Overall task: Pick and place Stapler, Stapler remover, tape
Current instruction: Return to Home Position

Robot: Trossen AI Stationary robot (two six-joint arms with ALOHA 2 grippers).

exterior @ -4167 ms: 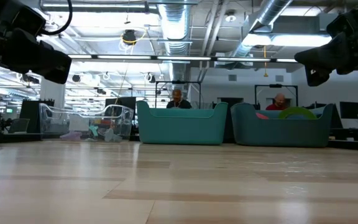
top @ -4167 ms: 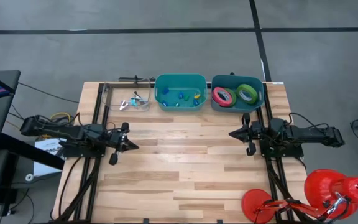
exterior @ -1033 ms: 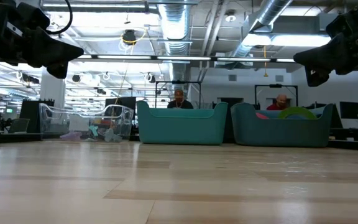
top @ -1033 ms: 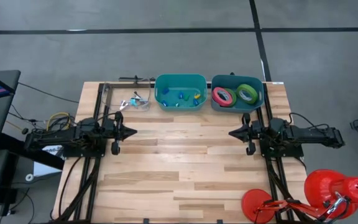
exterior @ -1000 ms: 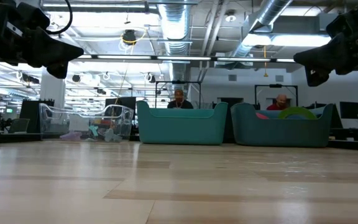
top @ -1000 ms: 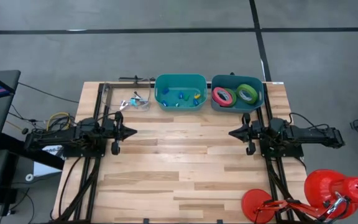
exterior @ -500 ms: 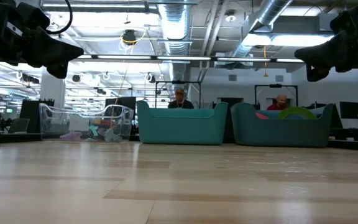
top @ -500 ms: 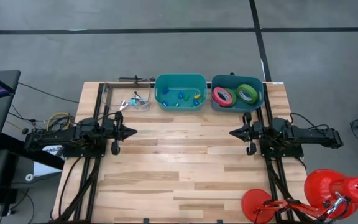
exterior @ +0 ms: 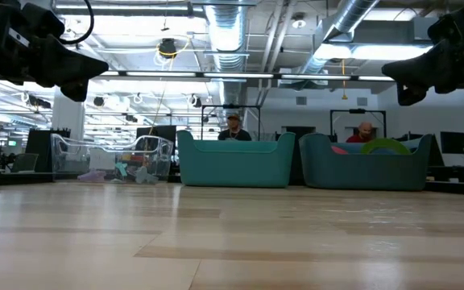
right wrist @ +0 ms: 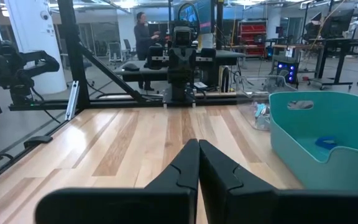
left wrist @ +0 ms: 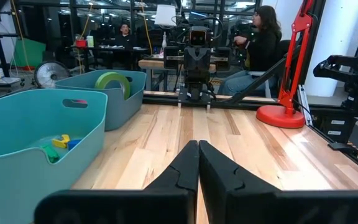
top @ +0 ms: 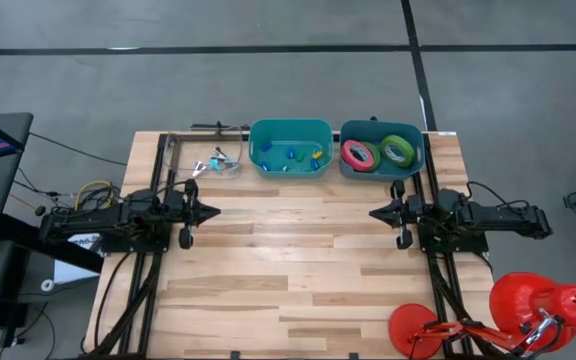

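Over opposite table sides, left hand and right hand hover closed.

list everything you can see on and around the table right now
table: one, light wood, centre
teal bin: one, far edge, middle
small pieces: several, blue, yellow, green, in teal bin
grey-blue bin: one, far edge, right of teal bin
pink-red tape: one, in grey-blue bin
green tape: two visible, beside the pink-red
clear bin: one, far edge, left
lamp: one, red, near right corner
left gripper: dark, shut, left side
right gripper: dark, shut, right side
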